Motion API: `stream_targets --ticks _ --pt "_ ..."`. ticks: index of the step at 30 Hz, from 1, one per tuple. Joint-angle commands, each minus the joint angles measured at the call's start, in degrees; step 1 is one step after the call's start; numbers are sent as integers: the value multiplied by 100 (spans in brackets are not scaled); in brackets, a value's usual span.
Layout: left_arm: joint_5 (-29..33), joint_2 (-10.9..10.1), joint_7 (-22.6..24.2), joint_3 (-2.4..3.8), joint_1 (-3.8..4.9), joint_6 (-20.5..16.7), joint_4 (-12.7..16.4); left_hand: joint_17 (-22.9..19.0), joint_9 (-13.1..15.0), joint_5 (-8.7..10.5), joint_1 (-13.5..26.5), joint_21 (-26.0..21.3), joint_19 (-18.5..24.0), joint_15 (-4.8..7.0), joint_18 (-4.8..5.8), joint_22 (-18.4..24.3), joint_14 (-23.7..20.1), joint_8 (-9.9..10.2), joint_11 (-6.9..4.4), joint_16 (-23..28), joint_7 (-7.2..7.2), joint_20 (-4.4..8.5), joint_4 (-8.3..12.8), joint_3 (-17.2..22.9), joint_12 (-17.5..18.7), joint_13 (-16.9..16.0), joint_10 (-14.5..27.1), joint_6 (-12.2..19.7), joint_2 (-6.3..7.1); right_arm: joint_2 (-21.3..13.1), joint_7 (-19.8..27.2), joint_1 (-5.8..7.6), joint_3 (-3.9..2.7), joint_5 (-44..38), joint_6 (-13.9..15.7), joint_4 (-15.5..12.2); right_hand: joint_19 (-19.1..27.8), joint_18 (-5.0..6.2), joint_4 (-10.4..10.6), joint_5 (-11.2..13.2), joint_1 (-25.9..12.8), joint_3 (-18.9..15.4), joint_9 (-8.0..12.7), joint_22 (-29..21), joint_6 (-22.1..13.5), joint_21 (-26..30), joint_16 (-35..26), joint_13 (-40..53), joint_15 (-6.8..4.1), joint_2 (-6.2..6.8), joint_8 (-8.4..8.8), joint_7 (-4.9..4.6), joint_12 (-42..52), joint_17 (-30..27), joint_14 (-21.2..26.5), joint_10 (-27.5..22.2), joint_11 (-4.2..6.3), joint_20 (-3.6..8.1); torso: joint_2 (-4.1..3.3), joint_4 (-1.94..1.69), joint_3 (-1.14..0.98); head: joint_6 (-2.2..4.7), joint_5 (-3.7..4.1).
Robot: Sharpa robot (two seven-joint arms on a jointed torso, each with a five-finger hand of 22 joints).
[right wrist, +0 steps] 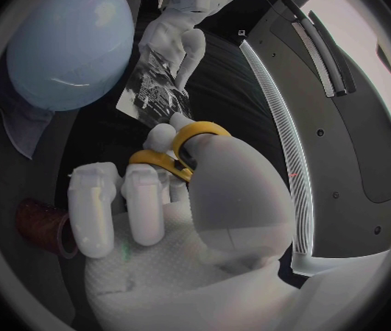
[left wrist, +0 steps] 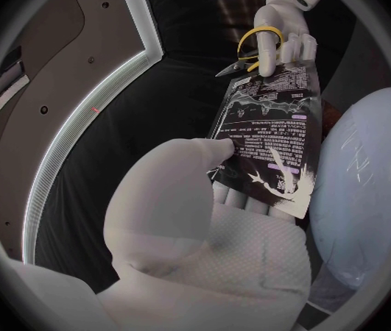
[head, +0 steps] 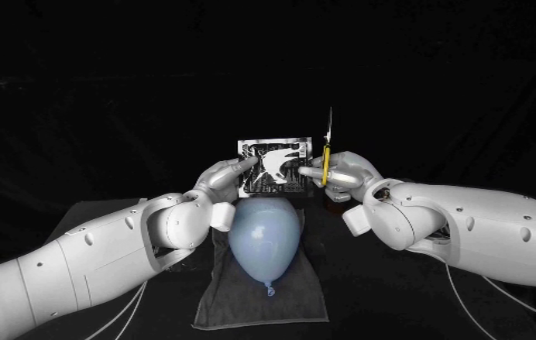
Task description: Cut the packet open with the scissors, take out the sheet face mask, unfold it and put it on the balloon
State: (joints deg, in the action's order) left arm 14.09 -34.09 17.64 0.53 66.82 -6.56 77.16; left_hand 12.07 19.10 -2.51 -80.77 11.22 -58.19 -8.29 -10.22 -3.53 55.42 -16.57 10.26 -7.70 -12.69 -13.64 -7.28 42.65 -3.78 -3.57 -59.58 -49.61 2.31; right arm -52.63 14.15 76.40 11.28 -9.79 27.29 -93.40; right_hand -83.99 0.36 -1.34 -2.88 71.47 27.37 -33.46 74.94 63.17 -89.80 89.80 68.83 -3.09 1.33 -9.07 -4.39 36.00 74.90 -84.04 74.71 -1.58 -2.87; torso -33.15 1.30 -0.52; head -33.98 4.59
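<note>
left hand (head: 224, 176): I see it pinching the packet (head: 275, 166) by its left edge, upright above the balloon (head: 265, 235).
packet: flat face toward me, between both hands.
scissors (head: 328, 148): just beside the packet's right edge, blades straight up, parallel to it.
right hand (head: 344, 176): fingers through the yellow loops, gripping the scissors.
next cut: I judge the blades must tip left across the top.

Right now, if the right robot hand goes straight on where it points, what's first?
The packet, held by the left robot hand; the right robot hand with the scissors looks near its edge, depth unclear.
</note>
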Motion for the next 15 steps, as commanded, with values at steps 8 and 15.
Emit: stream_targets --ticks 8,15 --pt "-597 -8 -132 7 11 193 12 -62 -46 -25 652 -492 686 -116 -8 -10 -205 200 85 176 -99 -287 -110 -962 22 -6 217 388 785 -39 46 3 -7 -141 44 -51 -601 -36 -15 9 156 48 -15 1506 61 -20 20 2117 -32 -210 -46 10 5400 1510 -596 1529 166 48 -1 -1 0 1 1" --pt "-843 -15 -279 7 11 458 7 -97 -126 -26 823 -648 931 -180 54 -22 -336 397 161 277 -190 -306 -233 -1499 23 -6 407 678 1022 -47 48 3 -7 -157 76 -55 -601 -36 -25 9 154 57 -21 1506 69 -20 20 2117 -35 -211 -55 15 5400 1510 -596 1529 170 50 -3 -1 2 12 11"
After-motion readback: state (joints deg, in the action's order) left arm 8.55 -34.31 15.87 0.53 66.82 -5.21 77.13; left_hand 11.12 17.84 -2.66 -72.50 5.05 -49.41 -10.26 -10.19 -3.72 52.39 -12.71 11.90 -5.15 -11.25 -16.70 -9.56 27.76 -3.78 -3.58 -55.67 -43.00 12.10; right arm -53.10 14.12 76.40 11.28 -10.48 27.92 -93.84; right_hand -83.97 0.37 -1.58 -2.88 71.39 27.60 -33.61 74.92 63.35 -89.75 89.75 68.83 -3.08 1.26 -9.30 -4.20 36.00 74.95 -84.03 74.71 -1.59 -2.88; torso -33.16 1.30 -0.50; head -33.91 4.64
